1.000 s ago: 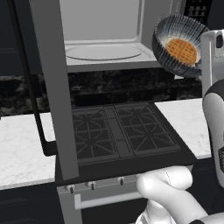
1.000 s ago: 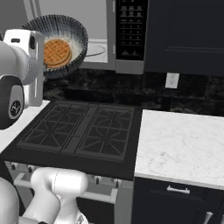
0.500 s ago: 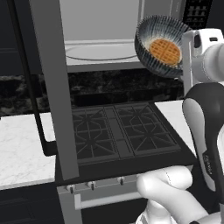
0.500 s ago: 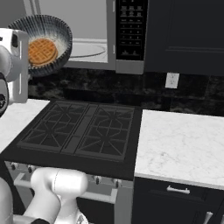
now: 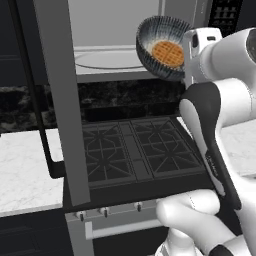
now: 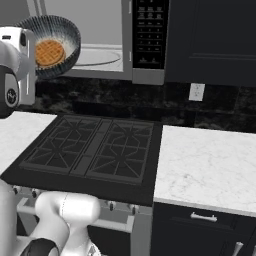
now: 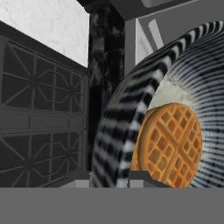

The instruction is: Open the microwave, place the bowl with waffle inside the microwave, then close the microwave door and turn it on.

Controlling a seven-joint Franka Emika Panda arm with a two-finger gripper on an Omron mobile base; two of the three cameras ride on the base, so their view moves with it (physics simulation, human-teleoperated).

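Note:
The microwave (image 5: 115,25) stands open above the stove, showing its pale cavity and round glass turntable (image 5: 107,59). Its door (image 5: 57,100) is swung out to the left, with the dark bar handle (image 5: 30,95) on its outer side. My gripper (image 5: 184,59) is shut on the rim of the bowl (image 5: 150,37), holding it tilted in the air before the right part of the opening. The waffle (image 5: 168,54) lies inside the bowl. From the right I see the bowl (image 6: 67,37), the waffle (image 6: 49,53) and the black button panel (image 6: 148,35). Up close, the striped bowl rim (image 7: 122,127) and the waffle (image 7: 168,144) sit right above my fingertips (image 7: 109,179).
A black gas stove (image 5: 135,150) lies below the microwave. White marble counters flank it on the left (image 5: 25,165) and right (image 6: 205,160). The open door juts out over the stove's left side. A dark cabinet (image 6: 210,40) and a wall outlet (image 6: 195,91) are at the right.
My arm has carried the bowl with the waffle a little leftward in front of the open cavity. The door and base have stayed put.

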